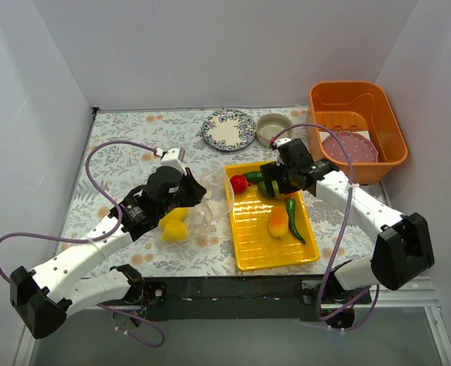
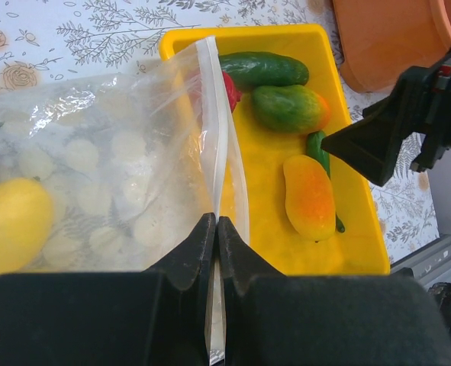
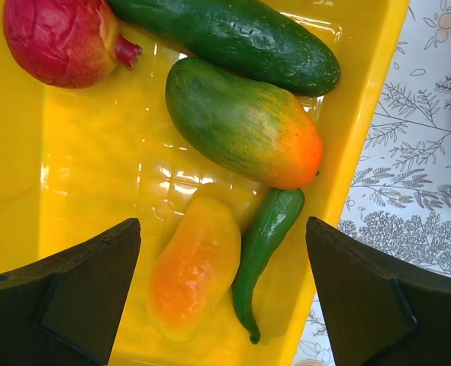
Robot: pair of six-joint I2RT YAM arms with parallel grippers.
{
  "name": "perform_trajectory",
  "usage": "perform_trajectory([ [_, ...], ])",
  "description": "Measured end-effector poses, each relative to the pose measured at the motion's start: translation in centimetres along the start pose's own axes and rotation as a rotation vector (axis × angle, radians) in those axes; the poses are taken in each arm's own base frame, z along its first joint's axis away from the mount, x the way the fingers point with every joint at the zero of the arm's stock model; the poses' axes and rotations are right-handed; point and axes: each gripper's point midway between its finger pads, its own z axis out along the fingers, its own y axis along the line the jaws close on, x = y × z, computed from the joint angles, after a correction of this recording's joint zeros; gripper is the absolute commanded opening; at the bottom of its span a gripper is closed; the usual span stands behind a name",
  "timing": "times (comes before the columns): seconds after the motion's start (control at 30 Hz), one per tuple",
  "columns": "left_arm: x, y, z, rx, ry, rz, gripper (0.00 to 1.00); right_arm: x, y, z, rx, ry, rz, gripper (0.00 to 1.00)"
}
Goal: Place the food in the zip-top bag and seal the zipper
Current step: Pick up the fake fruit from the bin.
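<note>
Over the yellow tray, the right gripper hangs wide apart above the food; it should lower squarely onto one piece. Just left of the tray, the left gripper pinches the zipper of the zip-top bag.

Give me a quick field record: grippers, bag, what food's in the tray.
left gripper: shut on the zipper of the zip-top bag
right gripper: open, above the yellow tray, over yellow-orange mango and green chili
also in tray: red pomegranate, cucumber, green-orange mango
in bag: yellow fruit, seen through the plastic
bag mouth: at the tray's edge, strips parted
</note>
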Motion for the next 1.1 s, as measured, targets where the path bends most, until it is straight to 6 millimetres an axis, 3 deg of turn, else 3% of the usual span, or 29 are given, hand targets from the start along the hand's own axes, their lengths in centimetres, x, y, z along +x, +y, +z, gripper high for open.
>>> perform_trajectory([
  [0.27,0.3,0.2,-0.3,0.006,0.001,0.011,0.00,1.7,-0.1,2.7,-0.006,0.095,-0.108,0.93],
  [0.53,1.0,0.1,0.3,0.010,0.034,0.018,0.00,0.6,-0.4,4.5,-0.005,0.049,-0.200,0.95],
  [0.83,0.9,0.3,0.4,-0.011,0.047,0.034,0.00,2.1,-1.0,8.7,-0.018,0.132,-0.303,0.93],
  [1.1,0.8,0.6,0.3,-0.033,0.042,0.027,0.00,2.7,0.7,8.8,-0.125,0.142,-0.314,0.82],
])
